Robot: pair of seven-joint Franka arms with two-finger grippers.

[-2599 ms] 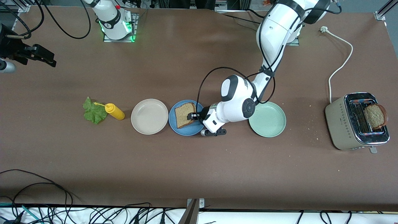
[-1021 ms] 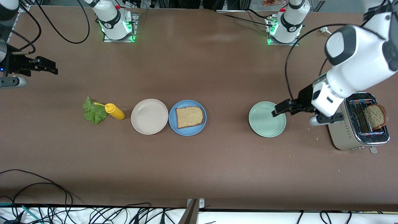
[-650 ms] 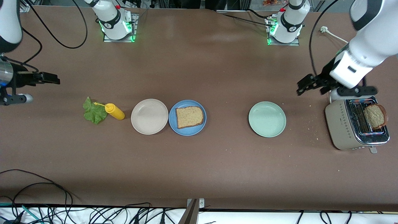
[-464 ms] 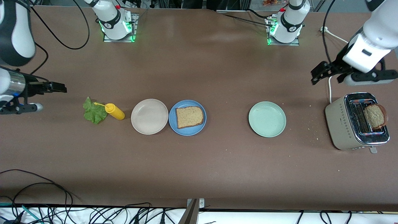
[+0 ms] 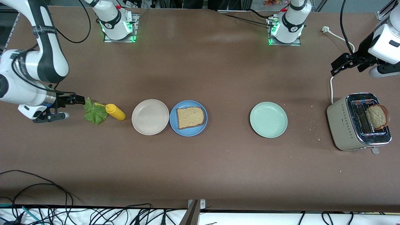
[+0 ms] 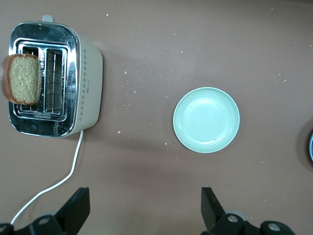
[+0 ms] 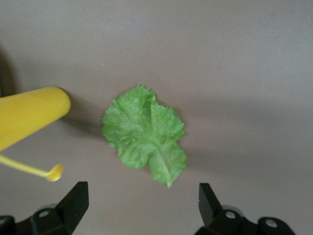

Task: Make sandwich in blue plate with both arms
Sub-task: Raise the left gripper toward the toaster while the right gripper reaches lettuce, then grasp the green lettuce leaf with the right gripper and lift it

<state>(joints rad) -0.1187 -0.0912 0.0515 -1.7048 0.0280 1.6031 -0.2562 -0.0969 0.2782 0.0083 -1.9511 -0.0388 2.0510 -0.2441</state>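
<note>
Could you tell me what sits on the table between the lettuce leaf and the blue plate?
In the front view, a yellow squeeze bottle lies beside the lettuce leaf, then an empty beige plate sits next to the blue plate, which holds one bread slice.

A toaster [image 6: 54, 81] sits on the brown counter [image 6: 161, 29] at upper left of the frame, a bread slice [image 6: 22, 78] sticking out of one slot and its white cord [image 6: 63, 178] trailing down. A mint plate [image 6: 206, 120] lies right of centre. The left gripper [image 6: 145, 210] has its jaws spread wide at the bottom edge.
</note>
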